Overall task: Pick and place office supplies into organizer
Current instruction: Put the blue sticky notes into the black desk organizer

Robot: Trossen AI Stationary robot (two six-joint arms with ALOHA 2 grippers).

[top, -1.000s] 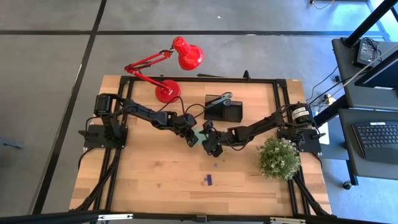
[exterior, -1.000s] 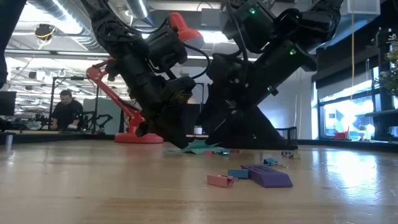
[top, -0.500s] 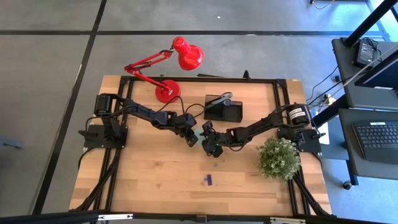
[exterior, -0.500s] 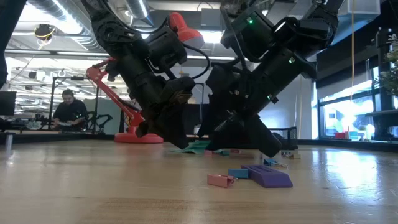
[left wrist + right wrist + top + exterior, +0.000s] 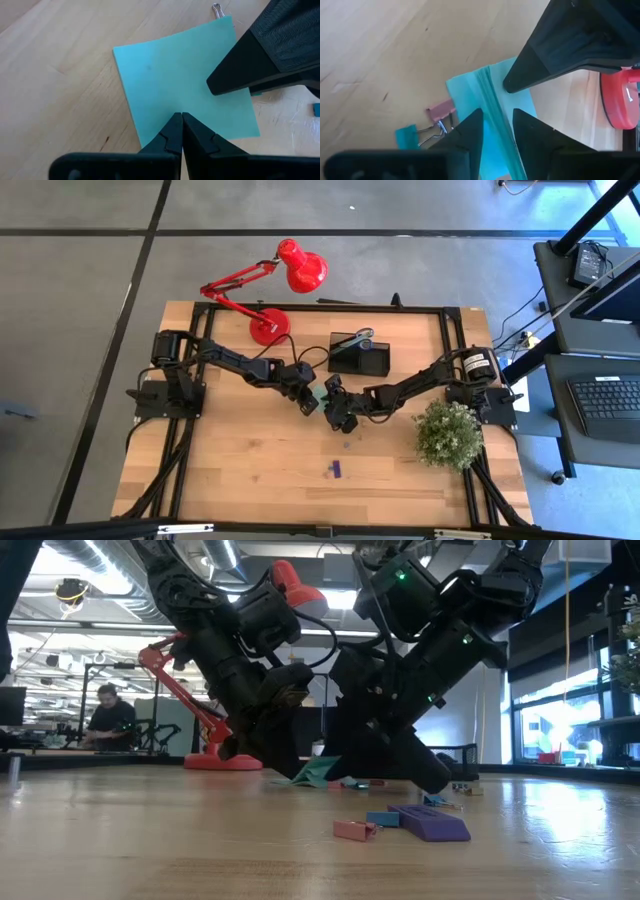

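Sticky-note pad [image 5: 182,87]: we see it mid-table, just in front of the organizer [image 5: 360,356], one edge tilted up
Right gripper [image 5: 496,131]: fingers partly apart, straddling the pad's edge; grip seemingly not yet firm
Left gripper [image 5: 181,131]: fingers pressed together, tips on the pad

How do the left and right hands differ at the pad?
Left hand is shut, fingertips pressing down on the pad's face. Right hand is partly open, fingers straddling the pad's edge, which lifts off the table. Both meet at the pad, mid-table.
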